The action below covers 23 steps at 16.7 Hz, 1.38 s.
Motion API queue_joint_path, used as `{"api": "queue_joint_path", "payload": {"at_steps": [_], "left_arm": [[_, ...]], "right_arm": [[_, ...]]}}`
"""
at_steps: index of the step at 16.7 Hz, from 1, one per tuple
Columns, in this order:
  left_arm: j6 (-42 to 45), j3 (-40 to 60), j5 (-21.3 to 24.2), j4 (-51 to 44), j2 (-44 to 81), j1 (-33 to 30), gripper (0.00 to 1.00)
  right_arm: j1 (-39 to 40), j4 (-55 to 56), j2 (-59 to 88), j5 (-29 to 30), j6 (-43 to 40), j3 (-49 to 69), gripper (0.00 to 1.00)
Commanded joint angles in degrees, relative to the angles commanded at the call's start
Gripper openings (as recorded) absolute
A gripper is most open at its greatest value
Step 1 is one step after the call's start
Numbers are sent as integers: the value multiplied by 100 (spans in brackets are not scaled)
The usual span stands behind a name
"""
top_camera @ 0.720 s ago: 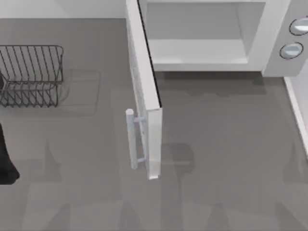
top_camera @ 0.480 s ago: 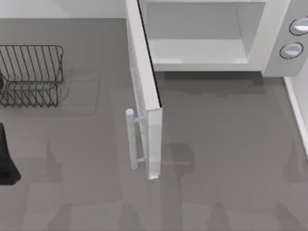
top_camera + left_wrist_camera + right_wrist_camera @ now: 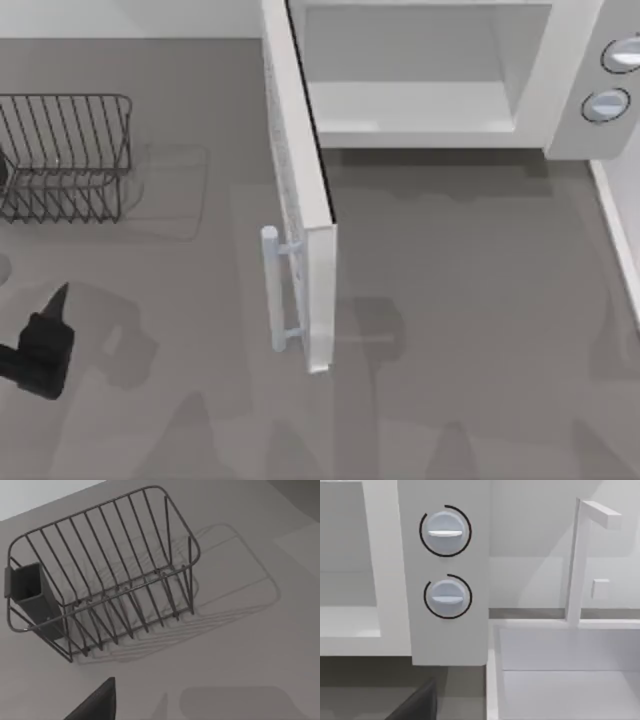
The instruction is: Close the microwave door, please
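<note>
The white microwave point(image 3: 560, 90) stands at the back of the table, its pale cavity point(image 3: 410, 70) open toward me. Its two grey knobs point(image 3: 445, 530) show in the right wrist view. The microwave door point(image 3: 300, 180) is swung wide open and juts out edge-on toward the table's front, its pale bar handle point(image 3: 270, 290) facing left. My left gripper point(image 3: 57, 300) hovers low at the left, well short of the handle and touching nothing. A dark part of my right gripper point(image 3: 415, 705) sits low in front of the knob panel.
A dark wire rack point(image 3: 65, 155) stands at the back left, with a dark box point(image 3: 30, 590) clipped inside it. A white basin point(image 3: 570, 670) with a thin white frame borders the microwave's right side. Bare grey tabletop point(image 3: 460, 330) lies in front.
My left gripper has come in from the left edge, moving right and turning its tip toward the back. The door and handle have not moved.
</note>
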Motion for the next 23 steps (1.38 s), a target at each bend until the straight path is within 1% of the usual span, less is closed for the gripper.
{"api": "queue_joint_path", "payload": {"at_steps": [8, 13, 18, 23], "left_arm": [[2131, 3359, 770, -2728, 3818, -748, 100], [3056, 5515, 1252, -4388, 5708, -1148, 100], [3561, 7526, 1648, -5655, 6940, -1434, 100], [3716, 9063, 1932, -6459, 7511, -1603, 100]], "right_arm": [[0, 0, 0, 0, 0, 0, 100], [0, 0, 0, 0, 0, 0, 100], [0, 0, 0, 0, 0, 0, 100], [0, 0, 0, 0, 0, 0, 100]]}}
